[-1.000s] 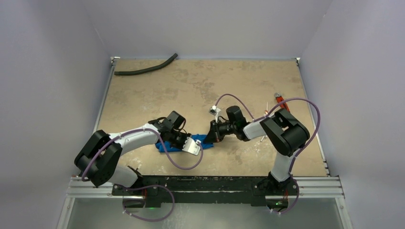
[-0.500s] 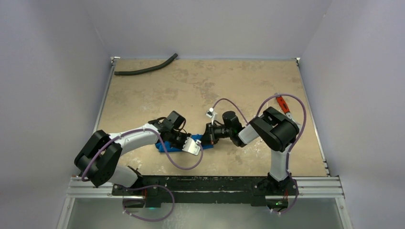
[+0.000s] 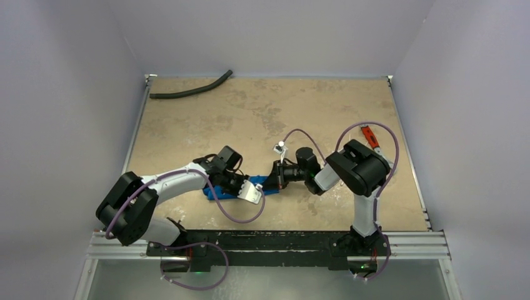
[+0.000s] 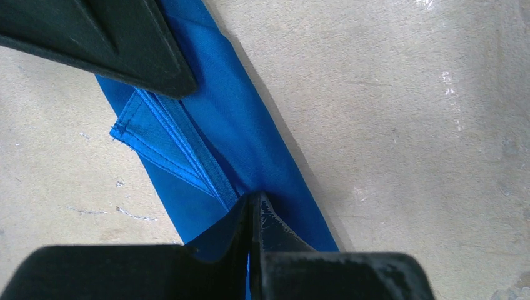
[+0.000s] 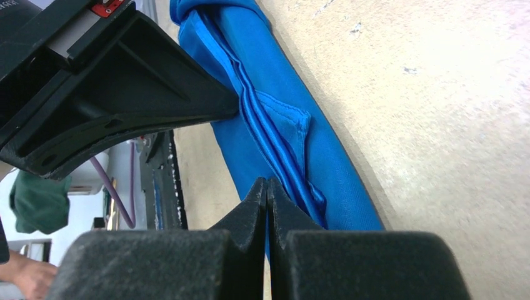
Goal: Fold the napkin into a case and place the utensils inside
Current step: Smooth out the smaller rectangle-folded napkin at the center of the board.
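Left wrist view has the left fingers (image 4: pixel 255 206) pressed tight together. Their tip is down on the napkin (image 4: pixel 250 125) with a sliver of blue caught between them, just beside a small hemmed flap folded over the strip. Right wrist view shows the right fingers (image 5: pixel 267 187) likewise closed to a point on the napkin's layered folds, a thin line of blue between them, while the left arm's black wrist looms over the napkin's farther part. From the top external view the napkin (image 3: pixel 212 194) is a narrow folded strip lying flat on the desk (image 3: pixel 250 119), with the left fingers over its middle and the right fingers at its right end. Well beyond the napkin, off to its far left, lies a black hose (image 3: pixel 190 90). A red-handled wrench (image 3: pixel 370 134) sits well away to the napkin's right, past the right arm.
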Tool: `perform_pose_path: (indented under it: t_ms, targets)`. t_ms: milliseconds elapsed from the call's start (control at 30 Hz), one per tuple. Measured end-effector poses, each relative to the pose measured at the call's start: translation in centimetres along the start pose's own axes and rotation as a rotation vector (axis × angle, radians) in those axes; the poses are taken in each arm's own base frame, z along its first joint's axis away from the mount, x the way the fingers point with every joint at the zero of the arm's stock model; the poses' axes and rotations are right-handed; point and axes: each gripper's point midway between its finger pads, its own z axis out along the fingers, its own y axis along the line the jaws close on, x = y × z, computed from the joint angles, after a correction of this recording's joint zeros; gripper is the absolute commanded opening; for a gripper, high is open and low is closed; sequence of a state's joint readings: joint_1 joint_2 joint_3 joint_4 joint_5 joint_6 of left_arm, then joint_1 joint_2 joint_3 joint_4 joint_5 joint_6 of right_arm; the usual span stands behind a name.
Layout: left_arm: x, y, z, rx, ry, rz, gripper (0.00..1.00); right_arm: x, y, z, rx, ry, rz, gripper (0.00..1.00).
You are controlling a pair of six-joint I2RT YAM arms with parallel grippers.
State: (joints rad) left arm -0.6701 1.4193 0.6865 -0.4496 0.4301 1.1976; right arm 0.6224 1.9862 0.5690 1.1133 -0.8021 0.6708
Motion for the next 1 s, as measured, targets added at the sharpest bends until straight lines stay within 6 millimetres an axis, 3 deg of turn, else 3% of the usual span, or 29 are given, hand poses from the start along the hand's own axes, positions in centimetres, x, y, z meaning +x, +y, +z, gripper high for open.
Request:
perform_pose_path:
  t_ms: [367,533,733,1000]
  targets:
    - [0.1,-0.3,-0.1,0.000,0.005,-0.001,0.00,-3.2,2.6,-1.4,0.013,-0.088,-0.068,0.00]
    - [0.2,-0.3,-0.2,-0.006,0.008,-0.008,0.00,-3.3,3.2,0.7,-0.009,-0.068,-0.078,0.00]
    - [0.2,-0.2,-0.2,-0.013,0.011,-0.028,0.00,-3.1,2.3,3.4,-0.006,-0.037,-0.076,0.00]
    - [0.3,-0.1,-0.2,-0.023,0.016,-0.049,0.00,-2.0,0.6,4.5,0.054,-0.028,-0.051,0.00]
